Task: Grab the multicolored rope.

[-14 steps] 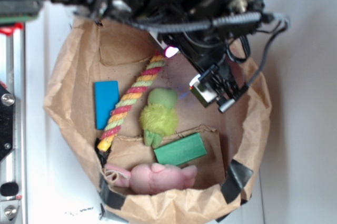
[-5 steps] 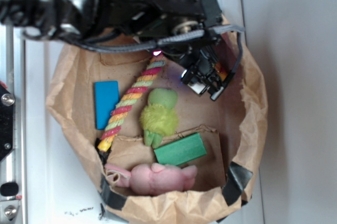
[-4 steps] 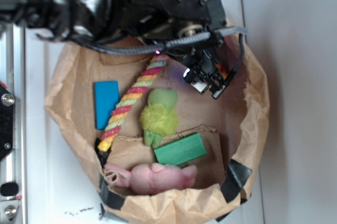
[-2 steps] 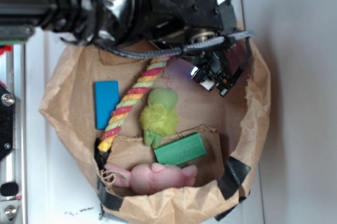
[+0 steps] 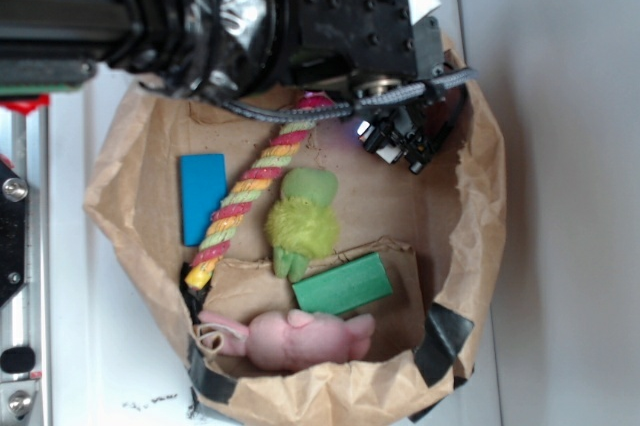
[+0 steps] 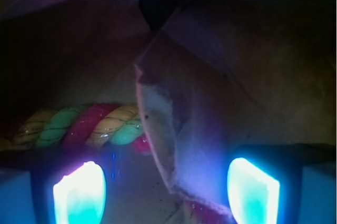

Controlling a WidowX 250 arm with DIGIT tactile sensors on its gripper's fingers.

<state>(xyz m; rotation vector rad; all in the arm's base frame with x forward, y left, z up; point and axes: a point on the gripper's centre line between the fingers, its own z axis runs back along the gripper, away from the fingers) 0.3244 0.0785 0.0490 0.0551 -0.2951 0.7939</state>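
We see the multicolored rope (image 5: 247, 194) lying diagonally inside the brown paper bag (image 5: 472, 206), between the blue block (image 5: 202, 198) and the lime-green plush toy (image 5: 300, 221). Our tool (image 6: 166, 184) hovers released over its upper end, fingers (image 6: 79, 188) apart, gripping nothing.

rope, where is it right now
In the exterior view the rope lies diagonally in the brown paper bag, between the blue block on its left and the green plush on its right, its top end under the arm.
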